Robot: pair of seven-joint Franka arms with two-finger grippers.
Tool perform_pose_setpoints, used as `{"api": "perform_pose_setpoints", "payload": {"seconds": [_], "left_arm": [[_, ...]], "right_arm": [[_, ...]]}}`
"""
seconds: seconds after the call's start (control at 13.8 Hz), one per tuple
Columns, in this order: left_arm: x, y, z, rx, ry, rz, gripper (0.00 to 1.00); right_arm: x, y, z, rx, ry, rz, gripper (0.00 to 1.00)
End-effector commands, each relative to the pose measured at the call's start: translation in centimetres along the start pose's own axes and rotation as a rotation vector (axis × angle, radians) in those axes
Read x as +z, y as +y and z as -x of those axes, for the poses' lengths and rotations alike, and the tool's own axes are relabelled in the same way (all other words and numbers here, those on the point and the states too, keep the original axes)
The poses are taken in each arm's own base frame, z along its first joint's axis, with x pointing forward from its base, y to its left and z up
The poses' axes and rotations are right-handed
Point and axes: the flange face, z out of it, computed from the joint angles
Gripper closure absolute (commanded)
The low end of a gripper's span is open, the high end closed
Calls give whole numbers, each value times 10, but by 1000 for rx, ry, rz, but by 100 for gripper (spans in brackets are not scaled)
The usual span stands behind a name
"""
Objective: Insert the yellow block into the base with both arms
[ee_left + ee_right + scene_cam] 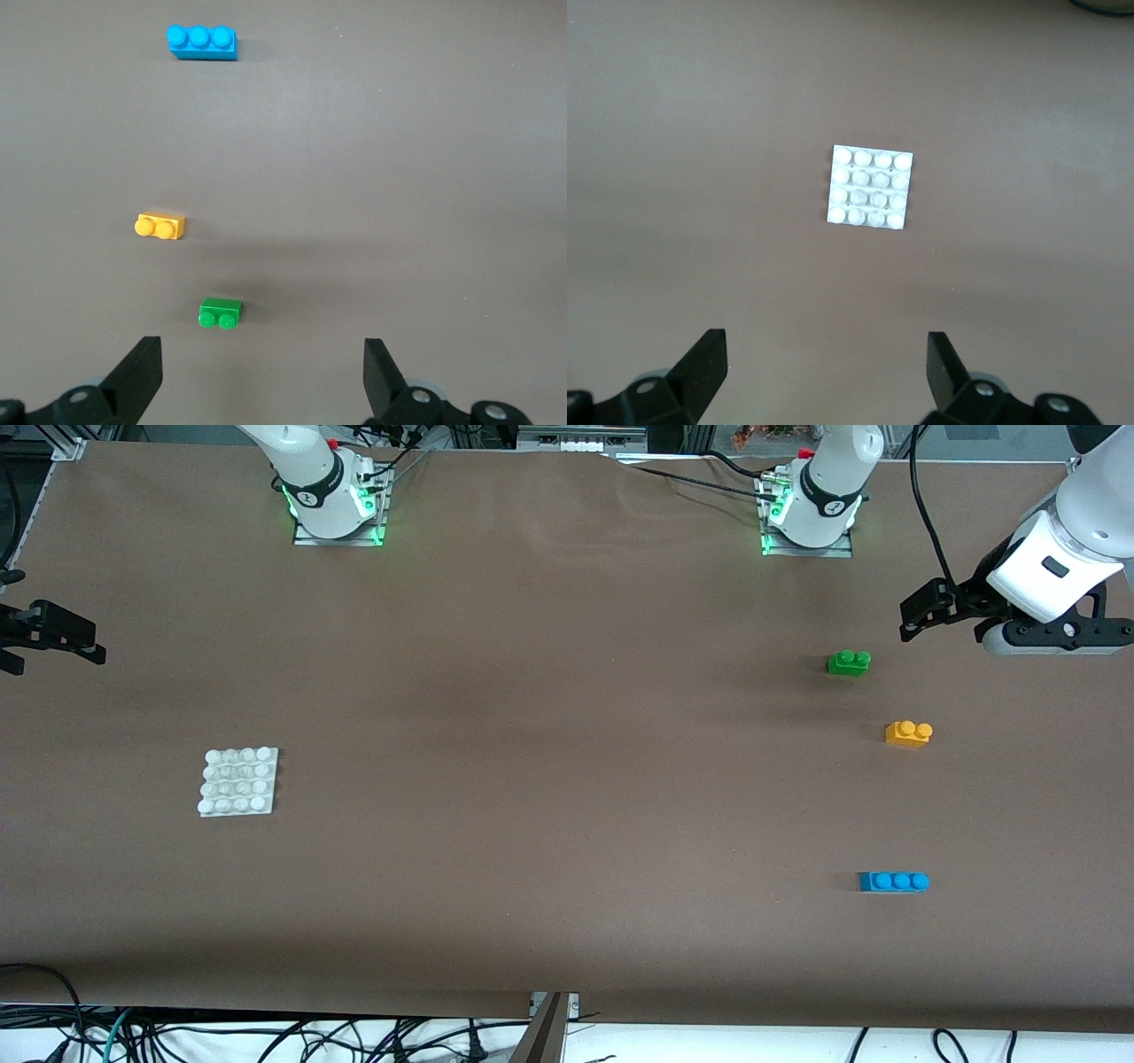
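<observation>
The yellow block lies on the brown table toward the left arm's end, studs up; it also shows in the left wrist view. The white studded base lies flat toward the right arm's end and shows in the right wrist view. My left gripper hangs in the air over the table's left-arm end, open and empty. My right gripper hangs over the table's edge at the right arm's end, open and empty.
A green two-stud brick lies farther from the front camera than the yellow block, also in the left wrist view. A blue three-stud brick lies nearer to the camera. Both arm bases stand at the table's back edge.
</observation>
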Motion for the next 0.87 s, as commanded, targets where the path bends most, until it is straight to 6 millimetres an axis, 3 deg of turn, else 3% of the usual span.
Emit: {"api": "perform_pose_setpoints", "payload": {"seconds": [0.0, 0.8], "left_arm": [[-5, -2, -2, 6, -4, -16, 0], [-4, -3, -2, 5, -6, -16, 0]], "right_arm": [[-1, 0, 2, 8, -4, 8, 0], [2, 1, 2, 20, -13, 2, 0]]}}
